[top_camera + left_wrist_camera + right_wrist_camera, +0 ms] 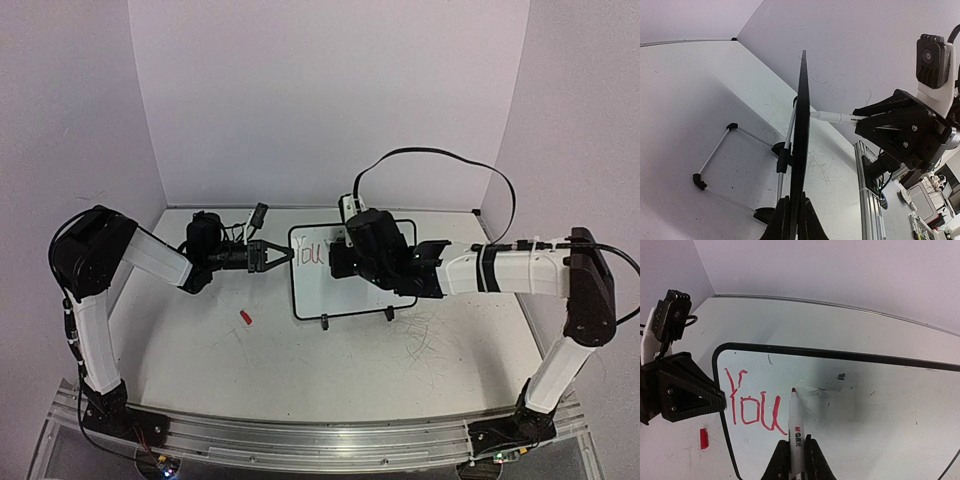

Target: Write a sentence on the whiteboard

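The whiteboard (345, 292) stands tilted on its feet at mid-table. In the left wrist view it shows edge-on (802, 125). My left gripper (287, 254) (796, 202) is shut on its left edge. My right gripper (796, 447) (335, 258) is shut on a white marker (796, 425) with a red tip, also seen from the side in the left wrist view (835, 117). The tip rests at the board just right of the red "You" (752, 407), the only part of the sentence written there. The board to the right (880, 410) bears only faint smudges.
A small red marker cap (246, 317) (703, 438) lies on the table left of the board. Grey scribble scuffs (425, 335) mark the tabletop near the board's right foot. The board's wire stand (715, 150) reaches out behind it. Walls close in the back and both sides.
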Controlling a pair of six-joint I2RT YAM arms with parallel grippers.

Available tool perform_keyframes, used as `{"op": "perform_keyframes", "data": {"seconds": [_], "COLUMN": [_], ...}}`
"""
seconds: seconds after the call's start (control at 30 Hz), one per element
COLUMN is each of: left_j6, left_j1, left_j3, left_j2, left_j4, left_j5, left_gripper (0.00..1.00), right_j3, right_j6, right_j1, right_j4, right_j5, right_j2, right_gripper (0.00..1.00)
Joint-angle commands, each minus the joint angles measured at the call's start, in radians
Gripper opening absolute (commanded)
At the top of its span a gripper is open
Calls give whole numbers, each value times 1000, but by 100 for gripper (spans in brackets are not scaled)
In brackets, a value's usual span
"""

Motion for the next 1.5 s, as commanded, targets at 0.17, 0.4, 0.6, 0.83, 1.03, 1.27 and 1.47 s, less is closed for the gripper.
{"op": "perform_keyframes", "data": {"seconds": [0.17,0.4,0.6,0.83,1.03,1.27,1.47], "left_j6": [-3,-2,0,-1,1,3,3], "left_j1": [-6,-5,-5,-5,-7,-7,-7], "left_j3": [20,21,19,19,21,24,26], "left_j2": [-60,-58,-64,-61,-62,-60,-63], "left_j4": [10,10,6,3,0,-1,-3], "left_j5": [35,35,33,34,30,31,33], "left_gripper": [0,0,0,0,0,0,0], "right_j3": [31,28,-30,-92,-43,-16,-4], "right_j6": [38,61,66,59,29,-3,6], "right_j1": [-5,-2,41,-7,-8,-8,-12], "right_j4": [-30,-55,-3,-16,-18,-6,-3], "right_j5": [44,12,-73,11,-15,-40,-21], "right_j2": [15,6,-120,-140,-84,-51,-39], "right_gripper": [0,0,0,0,0,0,0]}}
